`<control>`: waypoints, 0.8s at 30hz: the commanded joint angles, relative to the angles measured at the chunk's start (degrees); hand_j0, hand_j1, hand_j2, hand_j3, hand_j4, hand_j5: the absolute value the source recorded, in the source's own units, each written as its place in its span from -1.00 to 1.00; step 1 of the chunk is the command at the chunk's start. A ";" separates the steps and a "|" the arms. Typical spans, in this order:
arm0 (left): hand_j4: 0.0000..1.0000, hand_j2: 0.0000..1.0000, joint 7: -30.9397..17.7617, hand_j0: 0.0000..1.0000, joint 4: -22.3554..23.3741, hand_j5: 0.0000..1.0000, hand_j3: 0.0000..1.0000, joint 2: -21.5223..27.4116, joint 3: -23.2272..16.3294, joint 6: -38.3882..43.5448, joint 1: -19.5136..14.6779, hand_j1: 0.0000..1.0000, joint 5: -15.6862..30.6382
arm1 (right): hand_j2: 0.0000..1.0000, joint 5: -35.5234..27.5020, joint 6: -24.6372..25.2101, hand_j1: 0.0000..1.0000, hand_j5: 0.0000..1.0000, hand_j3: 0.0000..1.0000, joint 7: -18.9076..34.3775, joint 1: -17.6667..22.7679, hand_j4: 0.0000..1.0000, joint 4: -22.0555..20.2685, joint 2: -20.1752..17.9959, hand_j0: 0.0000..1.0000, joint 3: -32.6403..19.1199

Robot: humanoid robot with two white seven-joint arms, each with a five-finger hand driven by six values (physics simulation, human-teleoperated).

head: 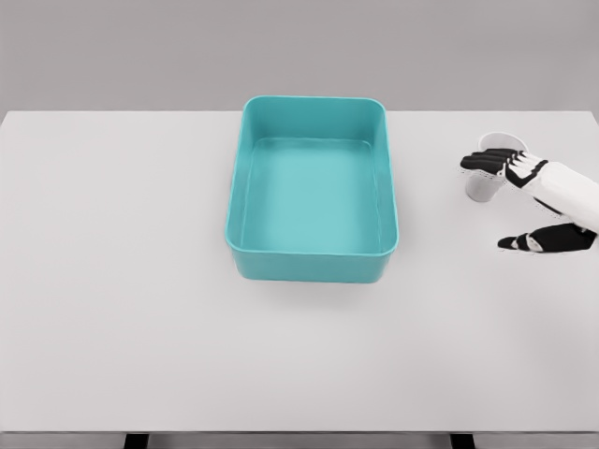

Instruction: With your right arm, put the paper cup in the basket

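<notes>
A white paper cup point(489, 178) stands upright on the table at the right, well to the right of the teal basket point(313, 260). My right hand point(505, 201) reaches in from the right edge beside the cup. Its dark fingers point(487, 162) lie across the cup's near side, just below the rim, and the thumb point(524, 242) hangs apart below, not touching it. The hand is open and holds nothing. The basket is a rectangular tub with nothing inside. My left arm does not show.
The white table point(122, 281) spans the whole view, with its front edge near the bottom. A grey wall runs behind the far edge. Nothing else stands on the surface.
</notes>
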 commanded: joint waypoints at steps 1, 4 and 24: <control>1.00 1.00 -0.01 1.00 0.00 1.00 1.00 0.00 -0.01 0.00 0.00 1.00 0.01 | 1.00 -2.93 3.28 1.00 1.00 1.00 3.20 0.00 1.00 0.35 0.12 1.00 -2.87; 1.00 1.00 -0.01 1.00 0.00 1.00 1.00 0.00 0.08 0.00 0.00 1.00 0.01 | 1.00 -3.01 8.99 1.00 1.00 1.00 3.20 -2.81 1.00 2.46 6.36 1.00 -6.74; 1.00 1.00 -0.01 1.00 0.00 1.00 1.00 0.00 -0.01 0.00 0.00 1.00 0.01 | 1.00 -8.90 19.81 1.00 1.00 1.00 3.20 -11.34 1.00 19.60 18.23 1.00 -4.98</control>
